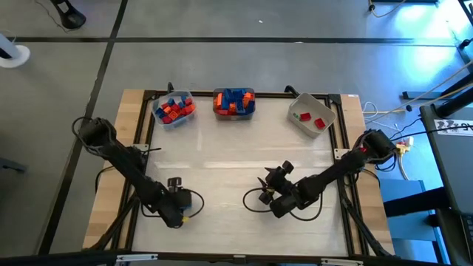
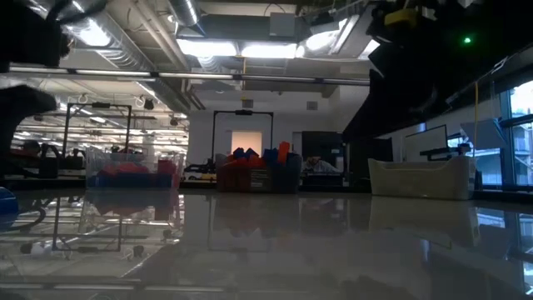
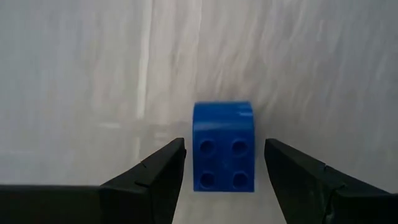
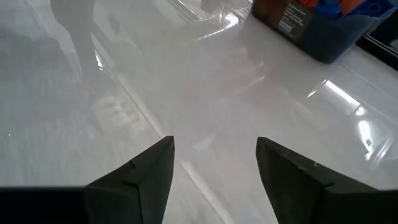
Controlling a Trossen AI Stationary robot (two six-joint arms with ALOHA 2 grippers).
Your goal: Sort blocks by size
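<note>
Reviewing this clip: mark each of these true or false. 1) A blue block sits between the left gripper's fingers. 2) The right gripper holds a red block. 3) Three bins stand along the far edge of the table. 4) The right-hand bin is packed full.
1) True: the blue block lies between the open fingers of the left gripper, not touching them.
2) False: the right gripper is open and empty.
3) True: left bin, middle bin, right bin.
4) False: it shows only a few blocks.
</note>
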